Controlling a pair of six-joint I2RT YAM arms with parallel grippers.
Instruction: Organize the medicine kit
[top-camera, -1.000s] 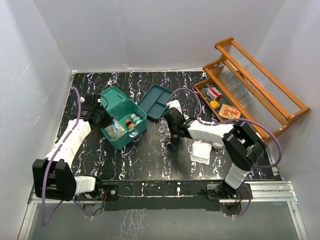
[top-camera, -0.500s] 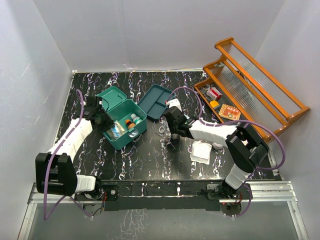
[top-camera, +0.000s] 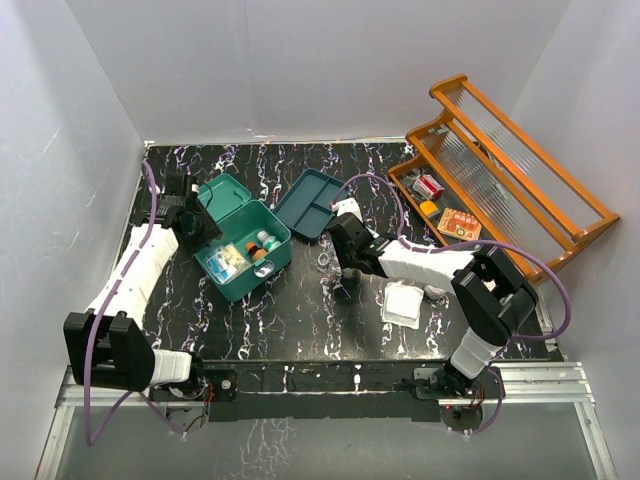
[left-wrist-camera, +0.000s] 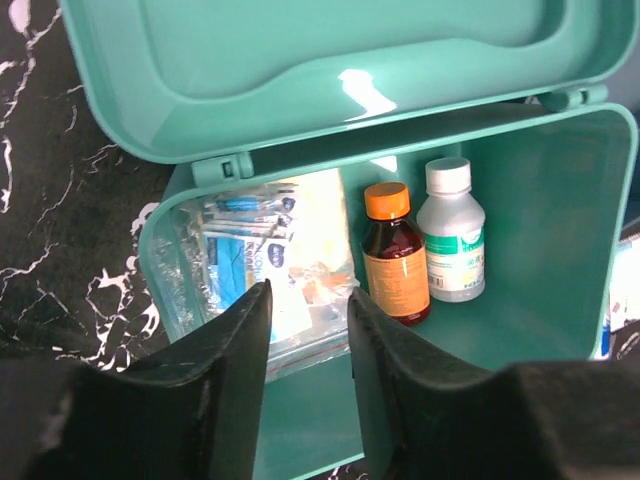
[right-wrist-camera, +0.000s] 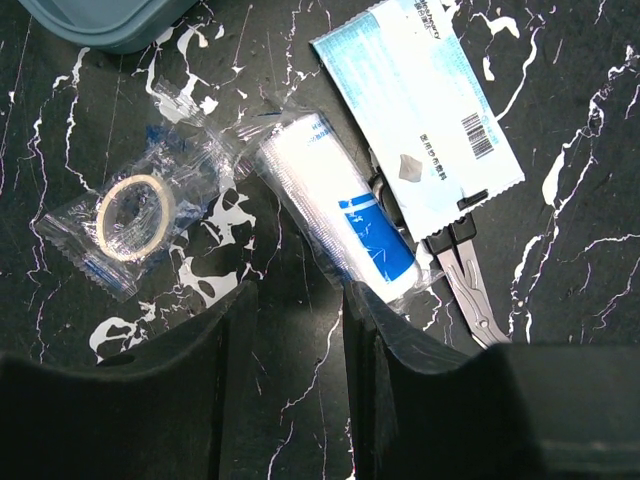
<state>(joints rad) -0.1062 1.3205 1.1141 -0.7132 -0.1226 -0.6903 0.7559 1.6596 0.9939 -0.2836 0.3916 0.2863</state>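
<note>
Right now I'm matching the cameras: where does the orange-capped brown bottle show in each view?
Top external: orange-capped bottle, left of centre, inside the medicine kit.
Left wrist: near centre, in the kit, left of the white-capped bottle.
Right wrist: not in it.
Shared landmark: the kit's open lid, in the top and left wrist views only.

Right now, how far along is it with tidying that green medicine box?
Done: orange-capped bottle, white-capped bottle and packet sit in the open medicine kit. In hand: nothing; left gripper and right gripper are open. Remaining: wrapped roll, tape ring, sachet, scissors outside.
</note>
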